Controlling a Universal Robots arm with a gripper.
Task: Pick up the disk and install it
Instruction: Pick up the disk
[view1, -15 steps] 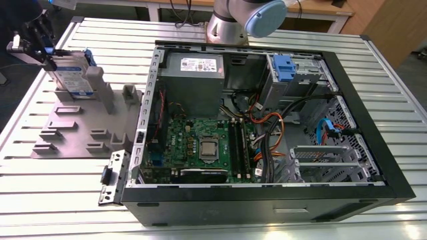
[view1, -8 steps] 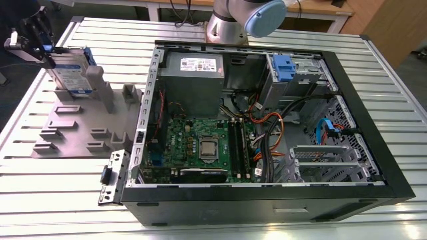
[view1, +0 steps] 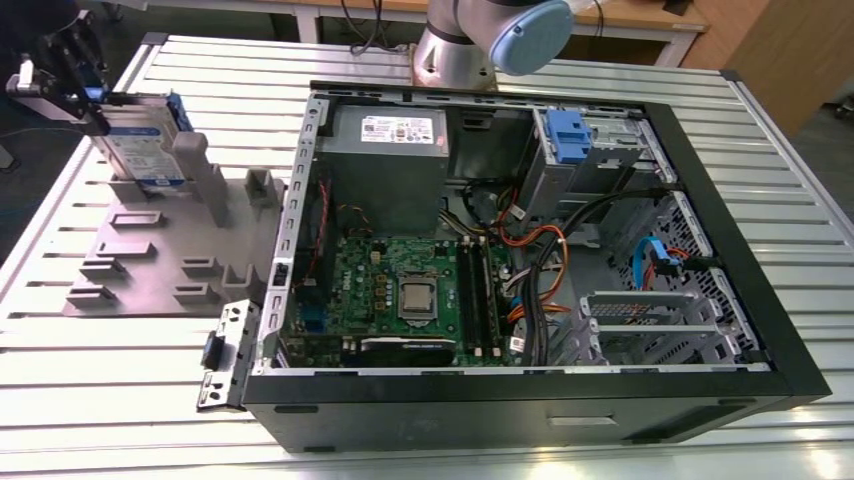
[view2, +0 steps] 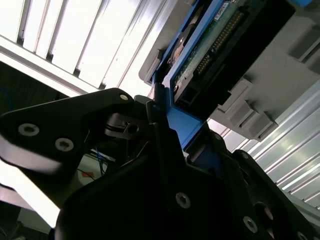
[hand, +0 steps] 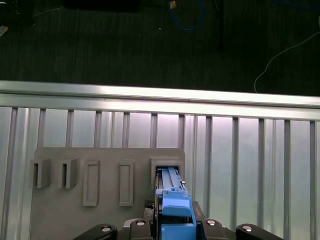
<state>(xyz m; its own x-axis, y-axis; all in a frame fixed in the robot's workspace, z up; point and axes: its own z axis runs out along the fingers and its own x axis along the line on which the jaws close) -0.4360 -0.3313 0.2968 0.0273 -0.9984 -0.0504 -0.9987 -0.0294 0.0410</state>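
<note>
The disk (view1: 140, 150), silver-grey with a white-and-blue label in a blue carrier, stands on edge at the back left post of a grey slotted holder (view1: 174, 255), on the exterior view's left. My gripper (view1: 96, 108) comes at it from above and is shut on its upper edge. In the first wrist view the blue carrier of the disk (hand: 175, 202) sits between the black fingers of the gripper (hand: 172, 222), over a slot of the holder (hand: 100, 155). The second wrist view shows the disk (view2: 215, 45) with its circuit board and connector, and the gripper (view2: 167, 127) clamped on the blue frame.
An open black computer case (view1: 534, 405) lies on the slatted metal table (view1: 120, 400), with motherboard, cables and a grey power supply (view1: 387, 150) inside. A drive bay (view1: 601, 150) at its back right holds a blue carrier. The arm's base (view1: 467, 45) stands behind the case.
</note>
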